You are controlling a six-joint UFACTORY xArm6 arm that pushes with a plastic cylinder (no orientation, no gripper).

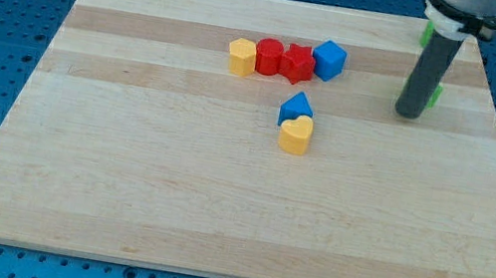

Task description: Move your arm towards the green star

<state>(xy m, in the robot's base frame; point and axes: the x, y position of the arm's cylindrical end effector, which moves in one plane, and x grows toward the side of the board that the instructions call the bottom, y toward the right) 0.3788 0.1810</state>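
Note:
My tip (410,115) rests on the board at the view's upper right. A green block (435,95) peeks out just right of the rod, mostly hidden behind it, and its shape cannot be made out. A second green block (426,33) shows above it by the board's top edge, also partly hidden by the rod. Which of the two is the green star cannot be told.
A row near the top centre holds a yellow hexagon-like block (240,57), a red cylinder (268,56), a red star (297,63) and a blue cube (329,60). Below them a blue triangle block (296,108) touches a yellow heart (296,135). The wooden board (168,196) lies on a blue pegboard.

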